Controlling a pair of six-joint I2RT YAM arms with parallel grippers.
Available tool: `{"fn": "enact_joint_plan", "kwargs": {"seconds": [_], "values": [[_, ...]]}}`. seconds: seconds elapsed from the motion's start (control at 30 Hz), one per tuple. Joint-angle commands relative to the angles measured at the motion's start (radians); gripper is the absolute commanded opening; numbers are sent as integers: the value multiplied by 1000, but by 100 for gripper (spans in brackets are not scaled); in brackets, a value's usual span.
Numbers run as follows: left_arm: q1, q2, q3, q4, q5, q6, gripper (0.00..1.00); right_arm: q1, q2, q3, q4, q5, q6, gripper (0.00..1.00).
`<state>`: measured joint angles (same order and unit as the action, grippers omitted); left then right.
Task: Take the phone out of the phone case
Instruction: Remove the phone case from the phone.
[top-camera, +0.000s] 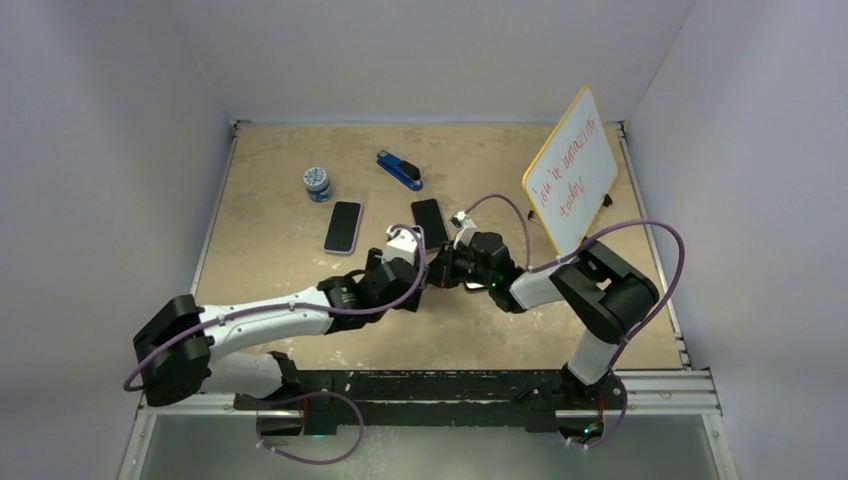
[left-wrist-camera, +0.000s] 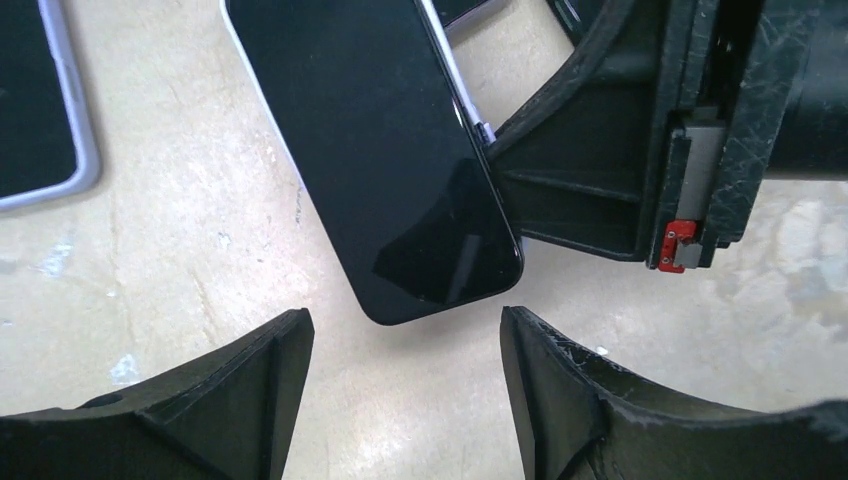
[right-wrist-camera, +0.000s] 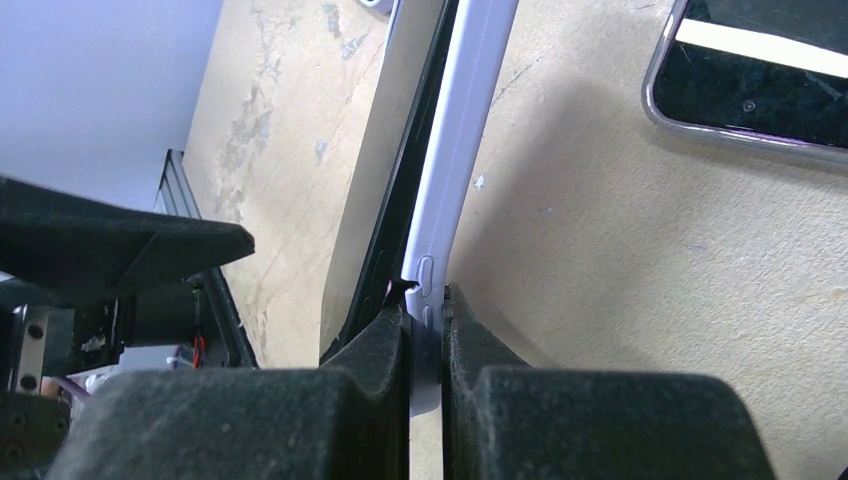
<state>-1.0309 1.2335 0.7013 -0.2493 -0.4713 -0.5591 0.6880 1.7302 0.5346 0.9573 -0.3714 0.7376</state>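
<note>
Step in hand: separation of the phone from the phone case, judged as begun but not complete. The phone is held tilted above the middle of the worktop, screen toward the left tool, with the lilac rim of the case showing along both long sides. The right tool is clenched on the case's side wall at the button cut-out, one finger on each face of the wall. In the right wrist view the phone's dark edge sits just beside this wall. Whether that corner has come free cannot be told. The left tool is released, jaws spread wide. It hovers just short of the phone's near end and touches nothing. The next move probably calls for the left tool to advance and close across the phone's end. The right tool would then keep its pinch and peel the wall outward. A second cased phone lies apart, to the left.
</note>
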Motion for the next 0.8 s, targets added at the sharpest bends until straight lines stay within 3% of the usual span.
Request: {"fn": "enact_joint_plan", "kwargs": {"seconds": [0.0, 0.23, 0.77], "values": [[-83, 85, 84, -36, -206, 64, 71, 1, -7, 70, -40, 4, 12, 0], [-172, 224, 183, -58, -333, 120, 71, 2, 9, 102, -102, -16, 13, 0], [-207, 435, 290, -101, -453, 161, 62, 1, 24, 120, -111, -53, 14, 0]]}}
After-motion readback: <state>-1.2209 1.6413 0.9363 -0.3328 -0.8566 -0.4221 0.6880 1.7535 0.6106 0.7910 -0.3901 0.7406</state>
